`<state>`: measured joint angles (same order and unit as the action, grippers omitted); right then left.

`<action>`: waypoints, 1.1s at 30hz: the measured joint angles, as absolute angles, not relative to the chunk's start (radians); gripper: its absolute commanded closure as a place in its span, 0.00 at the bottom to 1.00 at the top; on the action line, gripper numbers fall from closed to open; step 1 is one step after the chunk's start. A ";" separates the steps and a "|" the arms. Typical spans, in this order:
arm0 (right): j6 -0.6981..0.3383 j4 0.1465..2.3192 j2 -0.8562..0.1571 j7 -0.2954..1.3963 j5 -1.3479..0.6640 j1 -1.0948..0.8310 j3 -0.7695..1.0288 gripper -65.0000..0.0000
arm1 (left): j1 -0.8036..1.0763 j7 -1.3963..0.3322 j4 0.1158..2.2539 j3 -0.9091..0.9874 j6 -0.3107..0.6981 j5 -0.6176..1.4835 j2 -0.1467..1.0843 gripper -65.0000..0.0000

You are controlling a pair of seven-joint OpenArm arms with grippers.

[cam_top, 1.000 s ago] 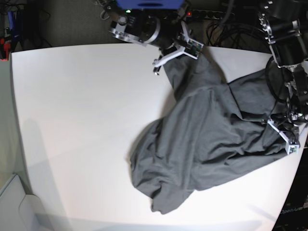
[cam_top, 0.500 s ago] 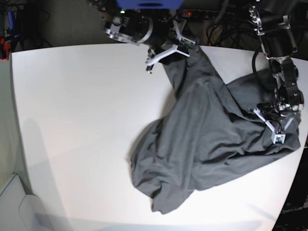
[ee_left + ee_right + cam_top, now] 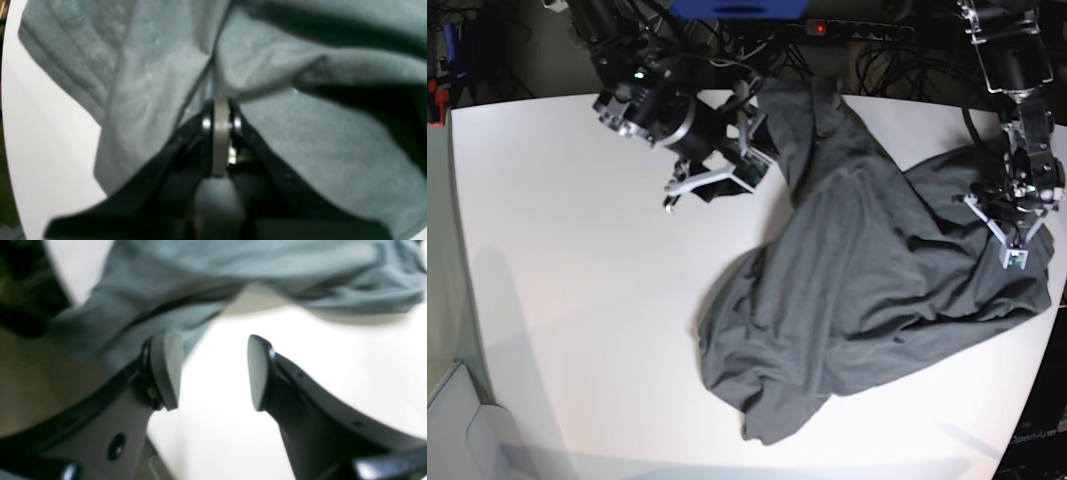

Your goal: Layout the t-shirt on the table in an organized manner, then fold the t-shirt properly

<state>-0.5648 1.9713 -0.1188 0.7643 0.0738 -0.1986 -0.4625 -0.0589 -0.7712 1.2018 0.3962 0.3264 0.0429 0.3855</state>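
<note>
The dark grey t-shirt [image 3: 877, 290] lies crumpled on the right half of the white table [image 3: 577, 300], with one part stretched toward the far edge. On the base view's right, my left gripper [image 3: 1009, 240] is shut on the shirt's right edge. The left wrist view shows its pads [image 3: 220, 133] pressed together with t-shirt [image 3: 300, 140] cloth bunched around the tips of the left gripper [image 3: 219, 110]. My right gripper [image 3: 717, 180] hovers open over bare table just left of the shirt's far part. In the right wrist view the right gripper [image 3: 213, 370] holds nothing, and the t-shirt [image 3: 206, 280] lies beyond its fingers.
Black cables and a power strip [image 3: 857, 30] run behind the table's far edge. A pale box [image 3: 452, 430] sits off the near left corner. The table's curved right edge [image 3: 1052, 330] passes close beside the shirt and my left gripper.
My right gripper has opened, let go of the shirt's far corner and moved left and nearer. My left gripper has carried the shirt's right edge farther back.
</note>
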 measured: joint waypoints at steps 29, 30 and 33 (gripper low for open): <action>-0.565 1.968 -0.120 0.770 0.074 -0.158 -0.389 0.51 | -0.208 -1.088 1.471 0.254 0.317 -0.016 0.164 0.99; -0.565 1.968 -0.119 0.770 0.073 -0.159 -0.383 0.51 | -0.214 -1.066 1.440 0.246 0.313 -0.057 0.134 0.99; -0.569 1.968 -0.119 0.771 0.074 -0.158 -0.352 0.51 | -0.203 -1.010 1.359 0.245 0.312 -0.141 0.080 0.99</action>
<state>-0.5686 1.9678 -0.1192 0.7708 0.0742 -0.1581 -0.3523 -0.2031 -1.0096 1.3590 0.2447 0.3119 -0.1406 0.0795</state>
